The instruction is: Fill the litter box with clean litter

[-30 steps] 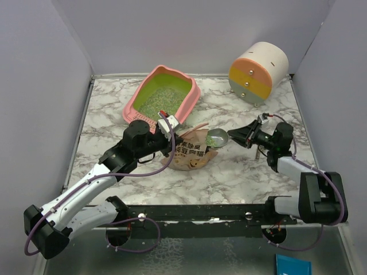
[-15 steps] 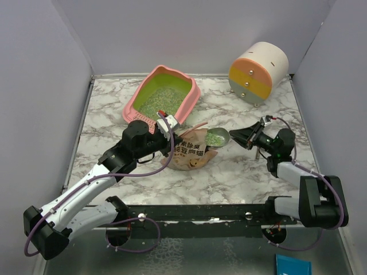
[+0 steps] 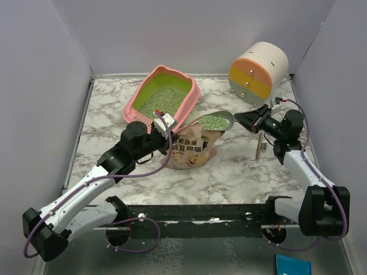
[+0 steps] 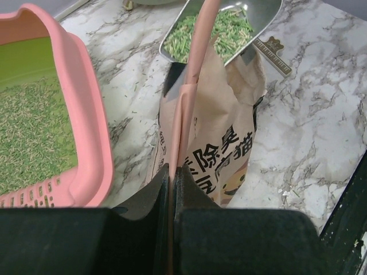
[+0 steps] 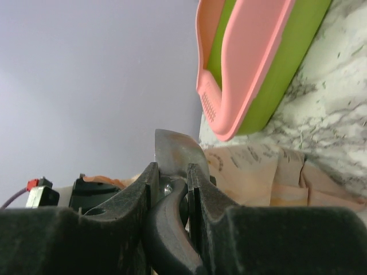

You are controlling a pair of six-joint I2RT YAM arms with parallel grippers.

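Gripping the loaded scoop (image 3: 215, 121) in my right pincer (image 3: 247, 119), left pincer (image 4: 172, 180) pinching the pouch (image 4: 229, 143); litter box (image 3: 133, 106) holds some clean litter (image 3: 163, 101), needs more.

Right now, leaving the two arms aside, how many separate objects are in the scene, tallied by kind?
litter box: 1
litter pouch: 1
metal scoop: 1
drawer cabinet: 1
small ruler: 1
Total: 5
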